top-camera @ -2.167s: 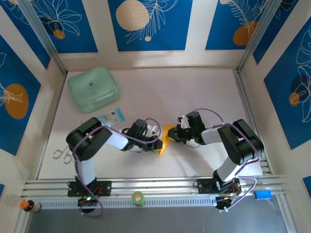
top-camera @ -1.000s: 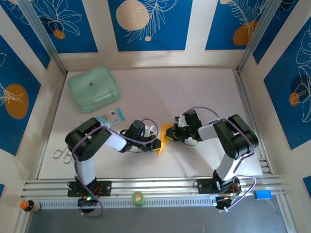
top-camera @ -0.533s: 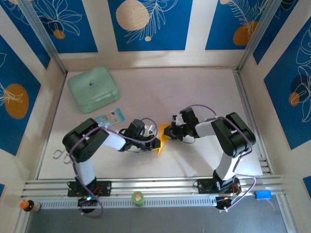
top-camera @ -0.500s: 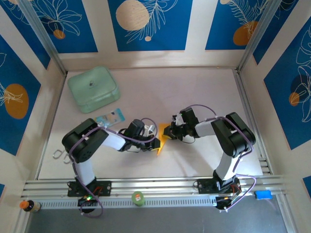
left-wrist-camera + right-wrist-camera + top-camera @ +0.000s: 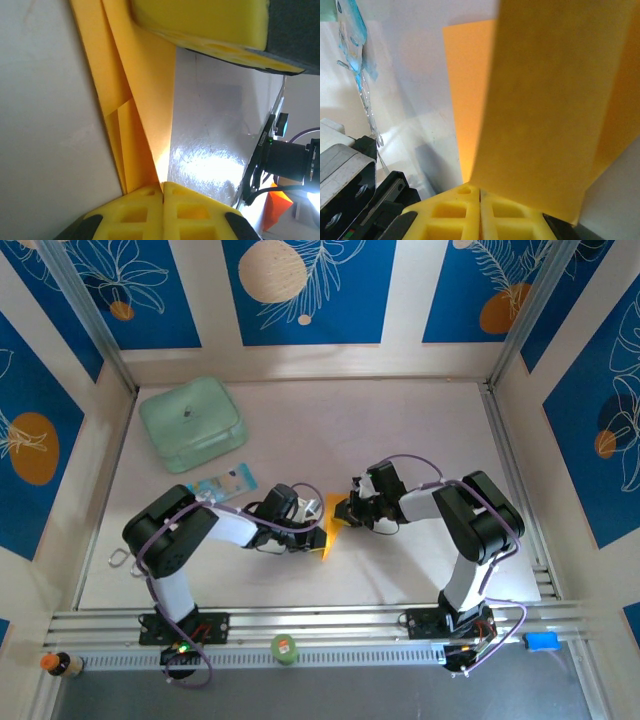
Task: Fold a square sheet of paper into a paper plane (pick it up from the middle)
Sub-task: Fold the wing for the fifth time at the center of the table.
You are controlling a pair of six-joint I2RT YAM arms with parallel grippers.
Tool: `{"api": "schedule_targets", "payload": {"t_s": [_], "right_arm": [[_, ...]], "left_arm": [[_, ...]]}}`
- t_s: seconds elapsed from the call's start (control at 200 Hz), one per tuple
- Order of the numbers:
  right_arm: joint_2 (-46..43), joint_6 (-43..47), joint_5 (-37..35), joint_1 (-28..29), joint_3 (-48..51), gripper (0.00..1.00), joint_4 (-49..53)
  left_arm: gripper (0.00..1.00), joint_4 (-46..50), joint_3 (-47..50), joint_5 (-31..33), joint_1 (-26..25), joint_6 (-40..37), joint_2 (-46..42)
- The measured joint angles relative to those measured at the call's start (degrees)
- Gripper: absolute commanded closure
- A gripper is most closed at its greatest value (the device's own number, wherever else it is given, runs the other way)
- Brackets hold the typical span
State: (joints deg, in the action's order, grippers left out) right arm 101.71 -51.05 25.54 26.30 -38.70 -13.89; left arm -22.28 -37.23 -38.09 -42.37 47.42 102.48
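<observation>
From above, the orange-yellow paper sheet (image 5: 329, 530), well right of the mint-green box (image 5: 192, 425) and nearer the arm bases, shows as a thin sliver between the gripper heads, its folds unreadable. The left gripper (image 5: 320, 537) and right gripper (image 5: 343, 512) each have their pads pressed together on an edge of the paper. The left wrist camera reveals layered creases, and the right wrist camera a blue-and-white packet (image 5: 351, 45) beyond the sheet.

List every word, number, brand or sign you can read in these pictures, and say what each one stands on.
No text can be read anywhere.
Green box: a small dark mark on its lid, too small to read.
Blue-and-white packet: some print, too blurred to read.
Orange paper: plain, no print.
</observation>
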Motion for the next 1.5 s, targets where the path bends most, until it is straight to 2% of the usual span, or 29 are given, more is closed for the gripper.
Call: {"api": "schedule_targets", "payload": {"t_s": [0.24, 0.485, 0.54, 0.73, 0.785, 0.845, 0.895, 0.99, 1.19, 1.245, 1.335, 1.425, 1.5], "right_arm": [[0.11, -0.37, -0.07, 0.37, -0.09, 0.91, -0.02], [0.15, -0.9, -0.35, 0.7, -0.09, 0.92, -0.2], [0.15, -1.03, -0.46, 0.76, -0.09, 0.92, -0.2], [0.13, -1.29, -0.72, 0.98, -0.09, 0.92, -0.22], [0.13, -1.46, -0.74, 1.03, -0.09, 0.92, -0.24], [0.13, -1.49, -0.92, 1.14, -0.09, 0.92, -0.24], [0.13, -1.51, -0.92, 1.14, -0.09, 0.92, -0.24], [0.13, -1.64, -0.96, 1.14, -0.09, 0.92, -0.26], [0.11, -1.9, -1.11, 1.25, -0.09, 0.92, -0.26], [0.13, -1.92, -1.11, 1.25, -0.09, 0.92, -0.26], [0.11, -1.92, -1.11, 1.25, -0.09, 0.92, -0.26], [0.11, -1.92, -1.14, 1.33, -0.09, 0.92, -0.28], [0.11, -1.92, -1.16, 1.36, -0.09, 0.92, -0.28]], "left_arm": [[0.9, 4.11, -0.72, 0.24, 0.0, -2.95, -1.07], [0.93, 6.62, -0.57, 0.57, -0.02, -4.5, -1.95], [1.0, 6.67, -0.57, 0.55, -0.07, -4.55, -1.95], [1.0, 7.02, -0.55, 0.42, -0.31, -5.49, -1.99], [0.89, 7.41, -0.55, 0.48, -0.39, -5.79, -2.16], [0.88, 7.91, -0.55, 0.59, -0.39, -6.01, -2.43], [0.89, 8.59, -0.55, 0.59, -0.42, -6.05, -2.75], [1.0, 9.88, -0.44, 0.7, -0.44, -6.8, -3.1], [1.0, 10.34, -0.15, 1.05, -0.46, -7.04, -3.54], [0.91, 10.45, -0.07, 1.07, -0.46, -7.06, -3.67], [0.9, 10.84, 0.17, 1.22, -0.46, -7.06, -4.13], [1.0, 11.19, 0.81, 1.44, -0.46, -7.26, -4.72], [1.0, 11.23, 1.22, 1.68, -0.5, -7.02, -5.22]]}}
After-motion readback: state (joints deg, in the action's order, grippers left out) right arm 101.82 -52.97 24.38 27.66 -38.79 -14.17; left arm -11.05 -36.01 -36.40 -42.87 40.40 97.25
